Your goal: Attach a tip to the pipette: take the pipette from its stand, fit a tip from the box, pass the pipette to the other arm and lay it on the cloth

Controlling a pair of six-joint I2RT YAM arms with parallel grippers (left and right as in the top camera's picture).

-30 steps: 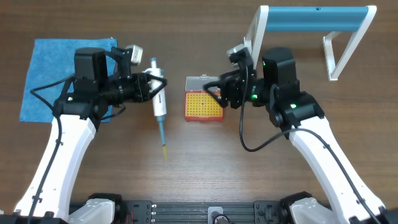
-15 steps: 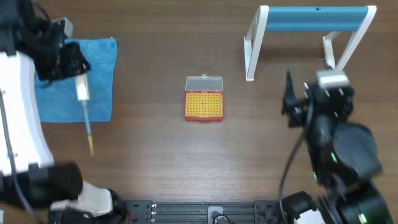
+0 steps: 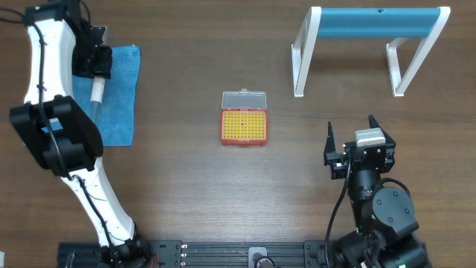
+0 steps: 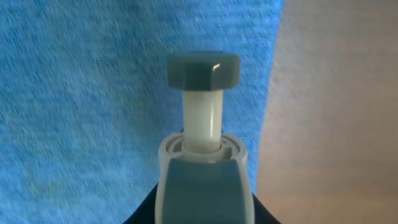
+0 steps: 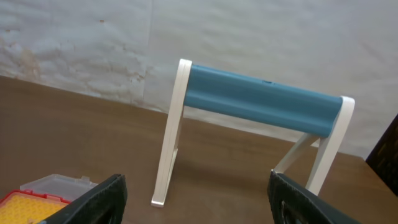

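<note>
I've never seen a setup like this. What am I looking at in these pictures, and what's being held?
Two robot arms stand at a wooden table. One picture looks down from above; the other two come from cameras on each arm's wrist. On the table lie a blue cloth, an orange box of yellow pipette tips and a white stand with a blue bar. The left gripper holds a white pipette with a grey button over the cloth. The right gripper is open and empty.

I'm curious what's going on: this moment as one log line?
left gripper: holds pipette over cloth | right gripper: open, empty | tip box: mid-table
</note>
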